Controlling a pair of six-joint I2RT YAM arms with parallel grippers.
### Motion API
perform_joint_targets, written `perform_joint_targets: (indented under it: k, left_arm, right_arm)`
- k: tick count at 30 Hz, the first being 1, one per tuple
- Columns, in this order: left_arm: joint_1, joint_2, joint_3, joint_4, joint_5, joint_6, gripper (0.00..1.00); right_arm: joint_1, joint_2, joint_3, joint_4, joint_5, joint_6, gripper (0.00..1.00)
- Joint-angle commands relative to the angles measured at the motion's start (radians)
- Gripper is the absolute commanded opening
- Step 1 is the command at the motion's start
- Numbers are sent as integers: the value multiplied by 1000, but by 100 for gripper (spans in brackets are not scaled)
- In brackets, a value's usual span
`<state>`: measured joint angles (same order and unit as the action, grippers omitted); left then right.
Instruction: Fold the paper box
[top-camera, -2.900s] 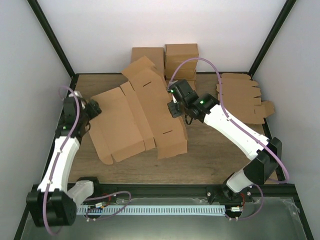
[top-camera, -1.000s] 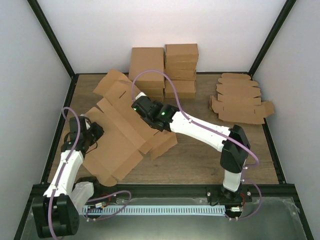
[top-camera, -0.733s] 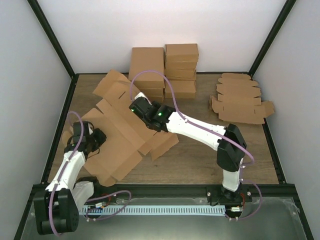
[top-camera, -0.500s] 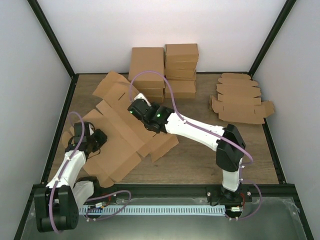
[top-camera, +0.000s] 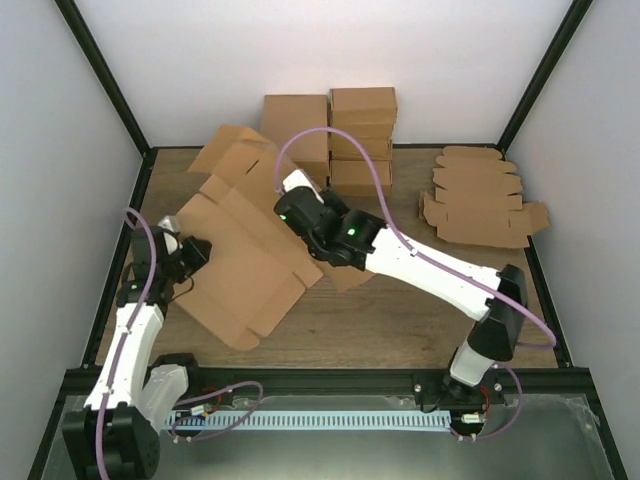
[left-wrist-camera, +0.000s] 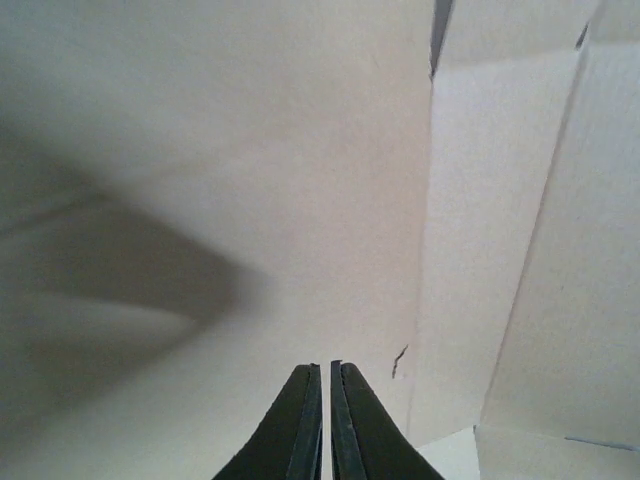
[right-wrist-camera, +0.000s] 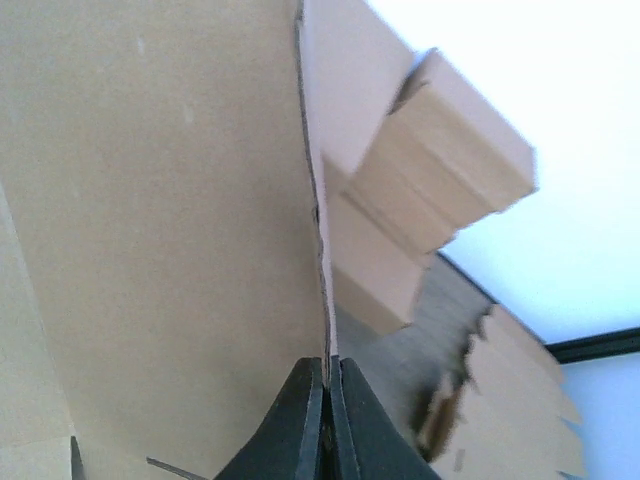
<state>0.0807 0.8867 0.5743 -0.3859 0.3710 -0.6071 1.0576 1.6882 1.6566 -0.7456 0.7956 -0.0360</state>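
Observation:
The paper box (top-camera: 250, 265) is a large brown creased sheet lying tilted across the left half of the table, its far panels raised. My right gripper (top-camera: 290, 200) is shut on the upright edge of one panel; the right wrist view shows that thin edge (right-wrist-camera: 322, 250) pinched between the fingertips (right-wrist-camera: 327, 366). My left gripper (top-camera: 197, 252) is at the sheet's left side. In the left wrist view its jaws (left-wrist-camera: 326, 366) are shut with only a hairline gap and nothing between them, and pale cardboard (left-wrist-camera: 250, 200) fills the view ahead.
Stacks of small folded brown boxes (top-camera: 330, 125) stand at the back wall, also seen in the right wrist view (right-wrist-camera: 440, 170). A pile of flat blanks with rounded tabs (top-camera: 480, 205) lies at the back right. Black frame posts line the table's sides.
My right gripper has moved back and to the right with the panel edge, raising and turning the sheet. My left gripper has shifted slightly toward the back along the sheet's left side.

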Motion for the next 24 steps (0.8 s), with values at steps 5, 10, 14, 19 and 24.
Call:
perform_joint_targets:
  k: [5,10,14,19,24]
  left_arm:
    - [-4,-62,104,-75,22,52,7]
    - [-4,-77,134,-105,29,69,7]
    - [-5,-103,145,-119,29,69,7]
    - [-6,-120,154,-138,30,73,7]
    - [-6,-143,179,-174,-5,105,8]
  right_arm:
    - [5,-121,-135,206,214,-405,1]
    - [1,-266,-232,335,89,-671,1]
    - [0,-405,-292,368,-141,-839,1]
    - [2,-422,-363,424,-211,-866,1]
    - [2,-321,-388,438,-215,-832,1]
